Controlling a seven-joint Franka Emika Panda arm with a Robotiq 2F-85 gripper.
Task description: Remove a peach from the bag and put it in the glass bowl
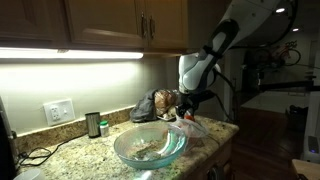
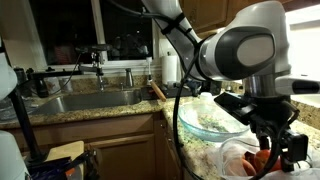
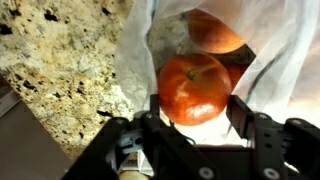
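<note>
Clearly, in the wrist view the gripper (image 3: pixel 197 106) pinches a peach (image 3: pixel 195 86) between its fingers, inside the open mouth of the bag (image 3: pixel 140 50). A second peach (image 3: pixel 215 30) lies deeper in the bag. The bag sits on the speckled counter (image 3: pixel 60 70). In an exterior view the glass bowl (image 1: pixel 150 147) stands on the counter just beside the bag, apart from the gripper.
</note>
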